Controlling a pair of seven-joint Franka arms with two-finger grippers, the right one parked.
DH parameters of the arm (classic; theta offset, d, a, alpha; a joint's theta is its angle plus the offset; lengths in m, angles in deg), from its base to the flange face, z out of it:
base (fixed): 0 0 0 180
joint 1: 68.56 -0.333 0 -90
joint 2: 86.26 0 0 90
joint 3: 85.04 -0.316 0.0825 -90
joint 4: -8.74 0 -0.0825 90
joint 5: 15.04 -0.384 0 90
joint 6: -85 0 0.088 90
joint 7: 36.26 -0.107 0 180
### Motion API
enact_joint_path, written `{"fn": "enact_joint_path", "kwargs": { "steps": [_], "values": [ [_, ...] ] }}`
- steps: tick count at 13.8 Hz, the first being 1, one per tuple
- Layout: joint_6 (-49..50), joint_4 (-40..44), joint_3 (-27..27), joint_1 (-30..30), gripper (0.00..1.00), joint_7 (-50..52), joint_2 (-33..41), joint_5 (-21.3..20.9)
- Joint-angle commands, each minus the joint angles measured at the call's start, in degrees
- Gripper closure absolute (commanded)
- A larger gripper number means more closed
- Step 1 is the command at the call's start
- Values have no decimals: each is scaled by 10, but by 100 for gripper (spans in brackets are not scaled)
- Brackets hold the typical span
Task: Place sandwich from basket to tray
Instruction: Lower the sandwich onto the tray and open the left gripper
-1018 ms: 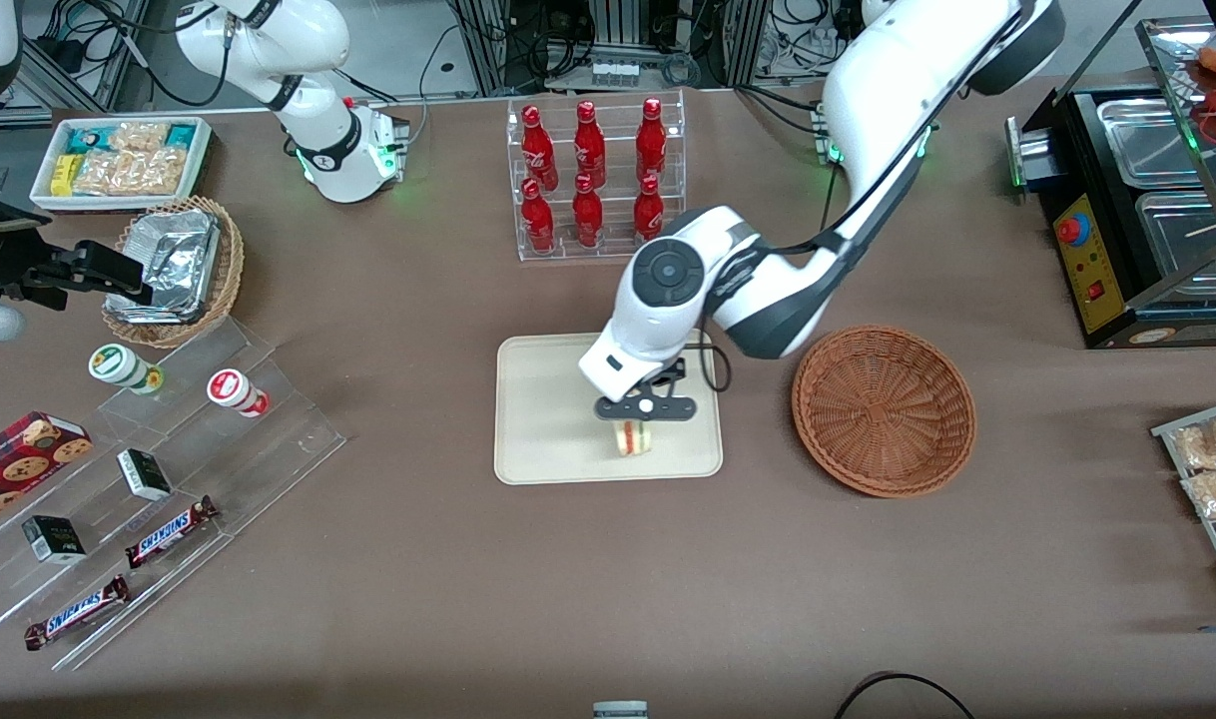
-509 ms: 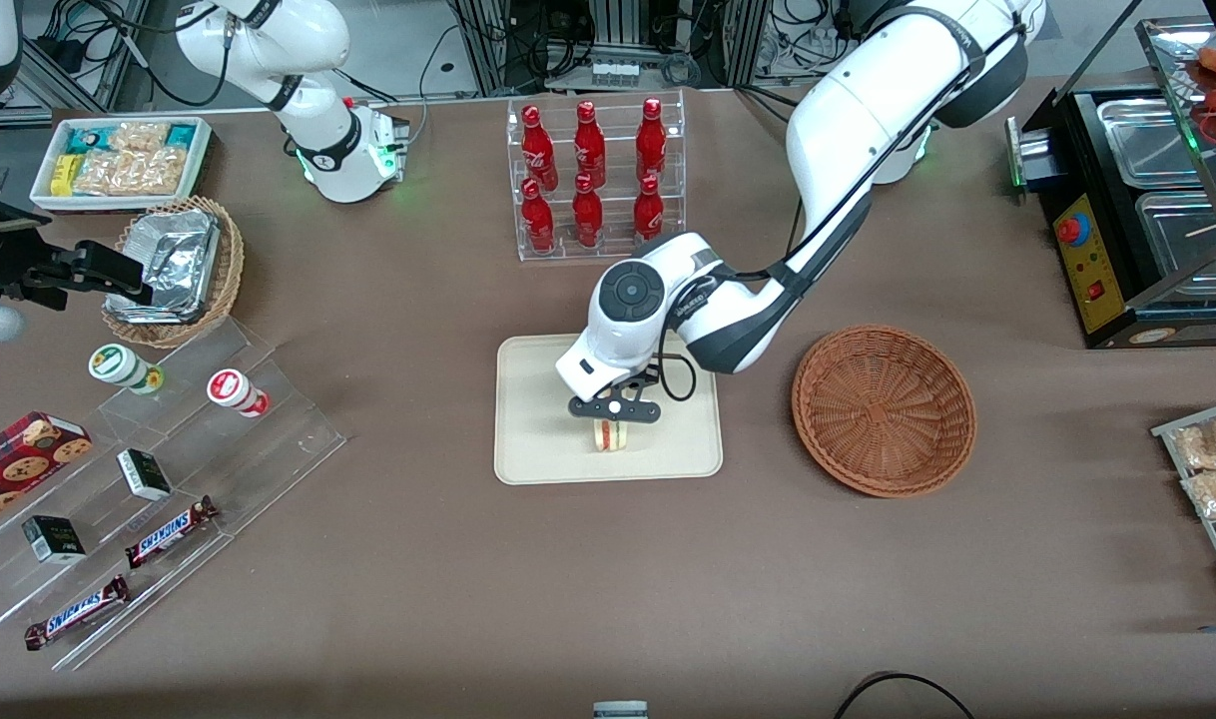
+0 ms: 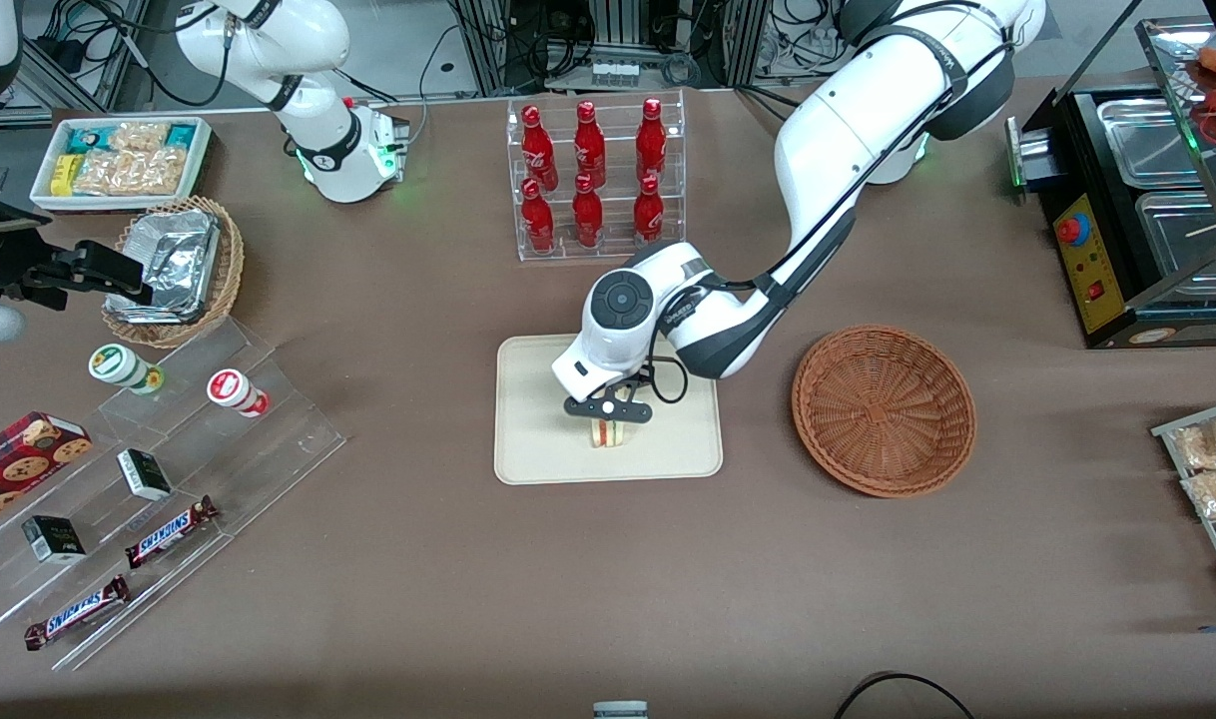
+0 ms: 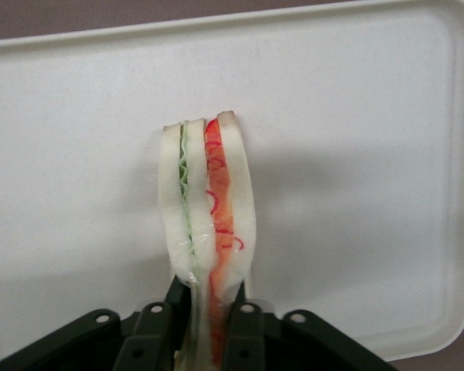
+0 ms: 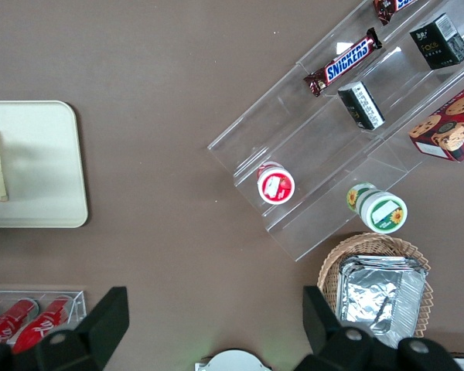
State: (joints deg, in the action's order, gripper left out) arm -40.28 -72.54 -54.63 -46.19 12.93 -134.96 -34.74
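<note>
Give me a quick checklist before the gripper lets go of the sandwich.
1. Gripper shut on the sandwich: ok, fingers pinch the wedge from both sides.
2. Sandwich over the tray, inside its rim: ok.
3. Landing spot bare: ok, nothing else lies on the tray.
4. Sandwich touching the tray surface: cannot tell.
5. Basket emptied: ok, nothing left in it.
6. Sandwich intact: ok, the bread and both fillings hold together.

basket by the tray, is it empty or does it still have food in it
Empty: the basket shows only bare weave. The sandwich is out of it, held on edge within the rim of the tray by the shut pincer.
</note>
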Motion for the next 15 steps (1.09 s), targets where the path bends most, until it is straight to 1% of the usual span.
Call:
{"fn": "enact_joint_path", "kwargs": {
  "steps": [1, 4, 7, 8, 10, 12, 15],
  "values": [
    [6, 17, -1, 3, 1, 10, 14, -11],
    [49, 17, -1, 0, 1, 24, 64, -7],
    [91, 12, 2, -33, 1, 77, 129, -4],
    [110, 11, 0, -39, 1, 87, 153, 4],
    [138, 10, 0, -77, 1, 91, 198, 25],
    [186, 10, 1, -120, 1, 79, 244, 54],
    [241, 5, 2, -170, 1, 46, 294, 71]
  ]
}}
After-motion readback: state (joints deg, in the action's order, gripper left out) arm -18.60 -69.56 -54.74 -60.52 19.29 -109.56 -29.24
